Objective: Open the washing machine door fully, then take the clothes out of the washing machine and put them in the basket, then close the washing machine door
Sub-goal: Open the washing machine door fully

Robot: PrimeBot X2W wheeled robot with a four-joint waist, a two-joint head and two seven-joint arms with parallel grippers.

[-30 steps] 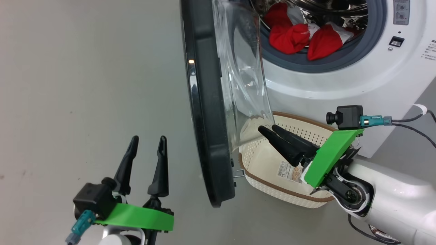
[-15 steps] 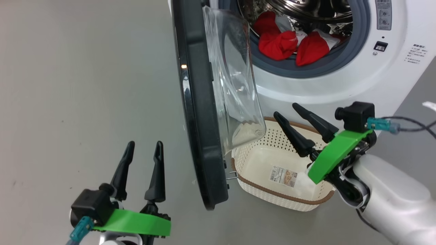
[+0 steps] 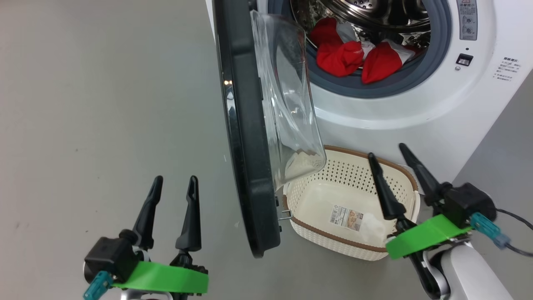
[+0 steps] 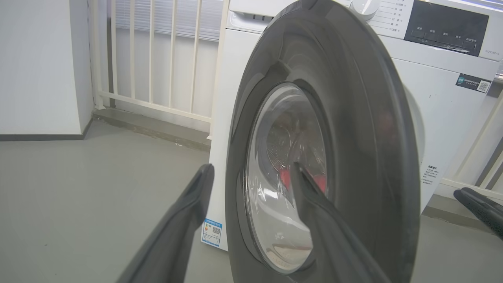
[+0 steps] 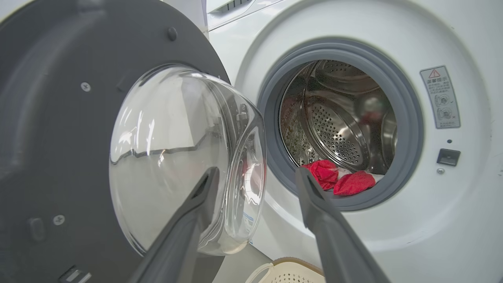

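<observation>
Red clothes (image 3: 339, 58) lie in drum (image 3: 374, 12) of washing machine (image 3: 416, 104). Washing machine door (image 3: 245, 146) swung out. Basket (image 3: 333, 241) on floor (image 3: 104, 104), near side of machine.

Left gripper (image 3: 175, 180) left of door, jaws wide (nothing held). Right gripper (image 3: 386, 151) by basket's right end, jaws wide, free.

Left wrist view: door's outer face ahead.

Right wrist view: clothes at drum's front lip.

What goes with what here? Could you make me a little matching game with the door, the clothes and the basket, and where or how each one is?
Things:
1. door
2. clothes
3. basket

Places or states:
A. standing on the floor in front of the washing machine
B. swung open, glass bowl bulging out
C. lying inside the steel drum

Pairs: 1-B; 2-C; 3-A
</observation>
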